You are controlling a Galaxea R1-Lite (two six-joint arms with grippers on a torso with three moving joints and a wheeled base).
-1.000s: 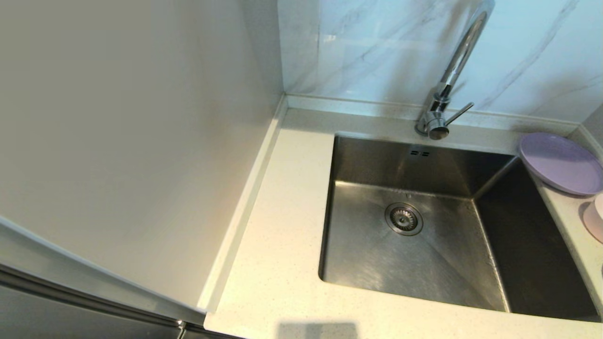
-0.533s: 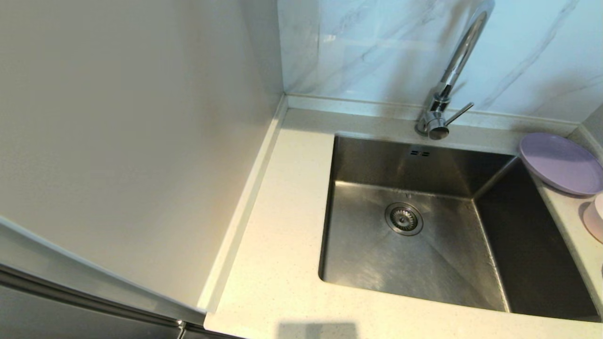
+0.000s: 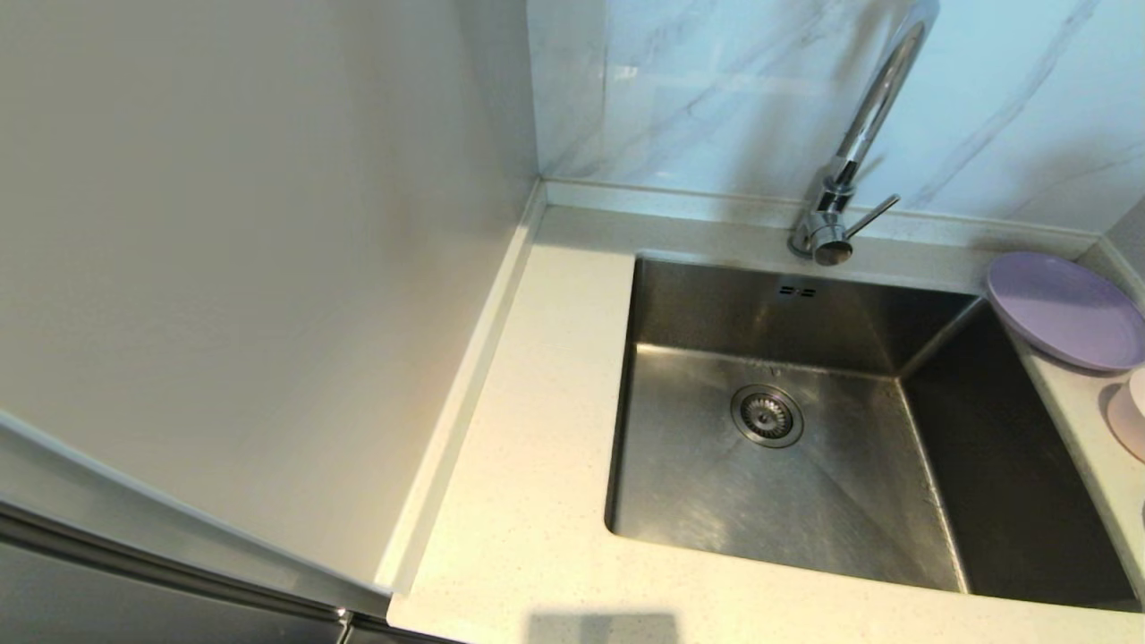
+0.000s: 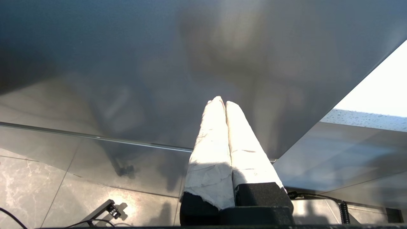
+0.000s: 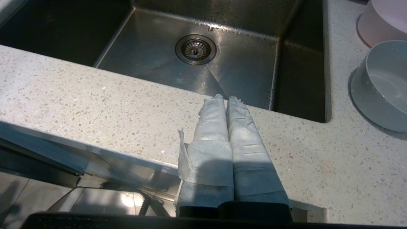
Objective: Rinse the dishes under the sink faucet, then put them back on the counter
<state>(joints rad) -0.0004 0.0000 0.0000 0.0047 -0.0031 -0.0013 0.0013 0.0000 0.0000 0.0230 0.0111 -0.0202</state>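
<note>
nothing has changed over the last second: your plate [image 3: 1064, 309] and cup [image 3: 1129, 420] sit unrinsed on the counter [image 3: 537, 447] right of the sink [image 3: 760, 483]. right claw [image 5: 226, 98] clenched empty at the counter's front edge; left claw [image 4: 221, 101] clenched, parked low.

The head camera is looking steeply down at the sink [image 3: 778, 420] and counter [image 3: 528, 501]. The right wrist camera is facing the same sink [image 5: 197, 51] from low over the counter's front edge [image 5: 95, 105]. The left wrist camera is facing a grey cabinet panel [image 4: 159, 63] close up, left of the counter.
</note>
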